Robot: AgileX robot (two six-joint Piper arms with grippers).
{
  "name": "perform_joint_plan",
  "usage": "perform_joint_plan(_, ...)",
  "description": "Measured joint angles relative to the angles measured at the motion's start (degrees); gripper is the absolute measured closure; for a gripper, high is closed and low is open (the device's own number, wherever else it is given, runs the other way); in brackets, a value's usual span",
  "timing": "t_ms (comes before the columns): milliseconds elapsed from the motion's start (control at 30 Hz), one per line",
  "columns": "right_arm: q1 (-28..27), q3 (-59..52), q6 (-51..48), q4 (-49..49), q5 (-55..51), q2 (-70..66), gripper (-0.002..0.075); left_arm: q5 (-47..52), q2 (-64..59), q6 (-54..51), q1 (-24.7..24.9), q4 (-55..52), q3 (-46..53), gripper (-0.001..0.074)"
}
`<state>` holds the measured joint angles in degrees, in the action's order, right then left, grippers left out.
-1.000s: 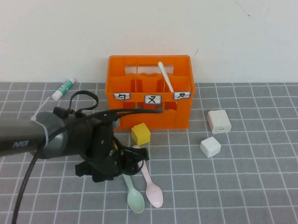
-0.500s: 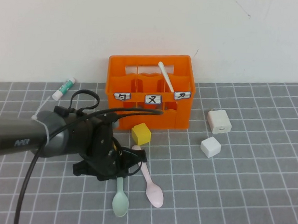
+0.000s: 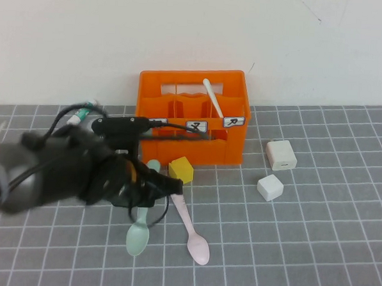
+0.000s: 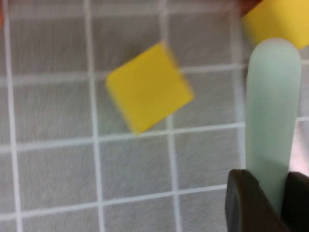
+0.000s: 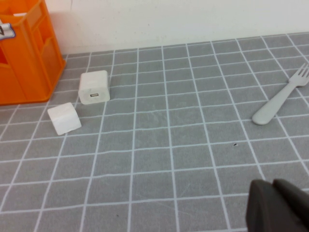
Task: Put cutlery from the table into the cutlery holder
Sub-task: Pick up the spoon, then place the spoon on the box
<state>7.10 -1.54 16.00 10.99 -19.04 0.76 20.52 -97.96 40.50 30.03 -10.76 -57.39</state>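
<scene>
Left gripper (image 3: 151, 193) fingers pinch the mint-green spoon (image 3: 139, 233) above the table (image 3: 314, 239) — right gripper (image 5: 275, 205) closed, empty.

Lighting is even, bright and diffuse across all three views, with no glare and only soft, short shadows under the orange crate (image 3: 191, 117) and the white blocks (image 3: 280, 155). In the high view the left arm (image 3: 61, 171) is heavily motion-blurred, its outline smeared, while the wall and the tiled table (image 3: 326, 246) stay sharp. The left wrist view is soft save the mint-green spoon: the yellow cube (image 4: 148, 87) has fuzzy edges. The right wrist view is crisp, save the dark, unfocused right gripper (image 5: 280, 208) at the frame's edge.
</scene>
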Motion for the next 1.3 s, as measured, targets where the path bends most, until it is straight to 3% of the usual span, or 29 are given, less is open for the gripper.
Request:
perform_joint_plan(300, 0.0, 0.0, 0.0, 0.0, 0.0, 0.0, 0.0729, -28.4, 13.1, -1.4, 1.5, -11.9, 18.4, 0.0610)
perform_joint_plan(500, 0.0, 0.0, 0.0, 0.0, 0.0, 0.0, 0.0729, -52.2, 19.1, -17.0, -0.3, -13.3, 26.4, 0.0610)
perform_joint_plan(633, 0.0, 0.0, 0.0, 0.0, 0.0, 0.0, 0.0729, -62.7, 20.0, -22.5, -3.7, -9.3, 27.8, 0.0610)
perform_joint_plan(900, 0.0, 0.0, 0.0, 0.0, 0.0, 0.0, 0.0729, -79.0, 17.0, -23.6, -11.9, 3.4, 27.8, 0.0610)
perform_joint_plan(1300, 0.0, 0.0, 0.0, 0.0, 0.0, 0.0, 0.0729, -85.0, 1.9, -20.8, -12.8, 4.5, 15.1, 0.0610)
